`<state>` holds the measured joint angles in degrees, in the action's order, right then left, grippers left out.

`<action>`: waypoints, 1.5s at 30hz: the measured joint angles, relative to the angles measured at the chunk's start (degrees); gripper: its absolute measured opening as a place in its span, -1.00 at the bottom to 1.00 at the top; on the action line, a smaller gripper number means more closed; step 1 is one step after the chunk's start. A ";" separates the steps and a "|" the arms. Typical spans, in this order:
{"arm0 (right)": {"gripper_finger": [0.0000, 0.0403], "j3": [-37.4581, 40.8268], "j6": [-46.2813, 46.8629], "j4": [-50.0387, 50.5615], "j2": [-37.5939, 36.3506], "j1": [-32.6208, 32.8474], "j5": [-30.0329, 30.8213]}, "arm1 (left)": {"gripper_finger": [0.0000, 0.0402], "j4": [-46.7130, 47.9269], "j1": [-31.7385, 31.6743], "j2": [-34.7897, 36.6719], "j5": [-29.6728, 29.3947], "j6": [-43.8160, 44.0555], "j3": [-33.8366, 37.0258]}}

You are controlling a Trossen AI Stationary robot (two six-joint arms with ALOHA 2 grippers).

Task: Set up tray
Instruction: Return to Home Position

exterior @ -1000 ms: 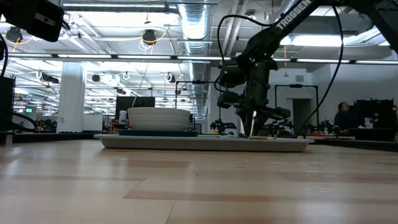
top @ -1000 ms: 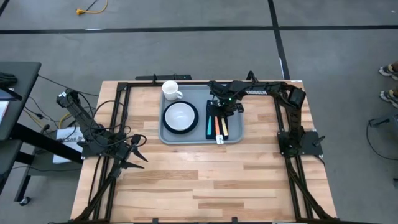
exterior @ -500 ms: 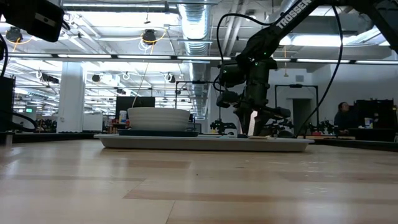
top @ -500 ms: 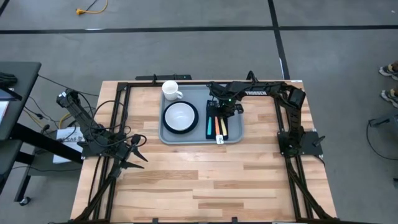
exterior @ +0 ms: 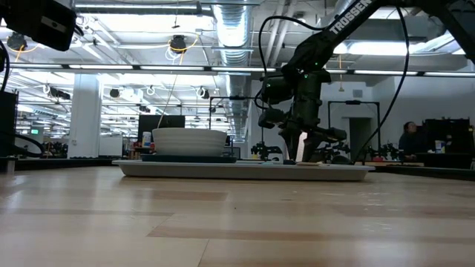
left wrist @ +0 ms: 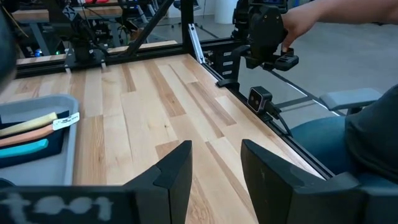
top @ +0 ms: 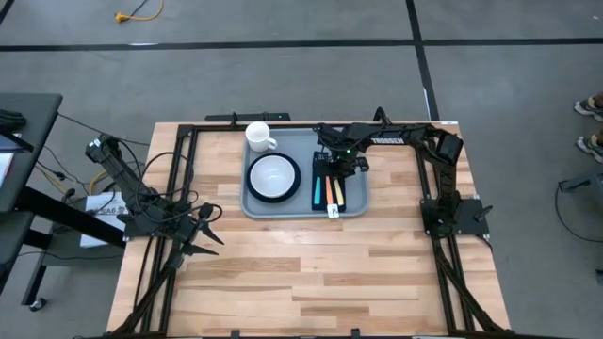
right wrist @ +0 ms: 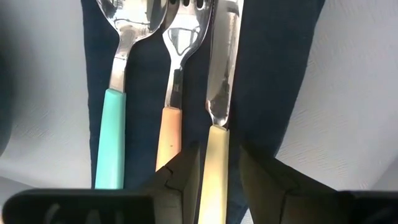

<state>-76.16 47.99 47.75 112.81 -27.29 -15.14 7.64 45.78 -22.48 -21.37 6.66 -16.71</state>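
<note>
The light grey-blue tray (top: 303, 216) lies at the table's far middle. On it stand a white mug (top: 259, 137) and a dark plate with a white bowl (top: 273, 176). A dark napkin (right wrist: 267, 68) on it carries a teal-handled spoon (right wrist: 111, 137), an orange-handled fork (right wrist: 169, 134) and a yellow-handled knife (right wrist: 214, 162). My right gripper (right wrist: 217, 152) points down over the napkin, open. Its fingers stand on either side of the knife's handle without touching it. My left gripper (top: 209, 226) waits open at the table's left edge.
Black frame rails (top: 170, 188) run along the table's edges. The near half of the wooden table (top: 301, 273) is bare boards. A person's hand (left wrist: 305, 18) reaches toward the equipment at the table's edge in the left wrist view.
My right gripper has opened over the knife's handle; the knife lies on the napkin beside the fork. The arm has stayed where it was.
</note>
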 joint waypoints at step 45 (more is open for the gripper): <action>-0.50 9.35 -19.67 -34.48 -35.27 46.98 15.91 | -0.37 0.37 -0.02 -0.02 -0.50 -1.29 0.00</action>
<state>-66.81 28.32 13.26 77.54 19.68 0.77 8.01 45.76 -22.50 -21.87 5.37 -16.71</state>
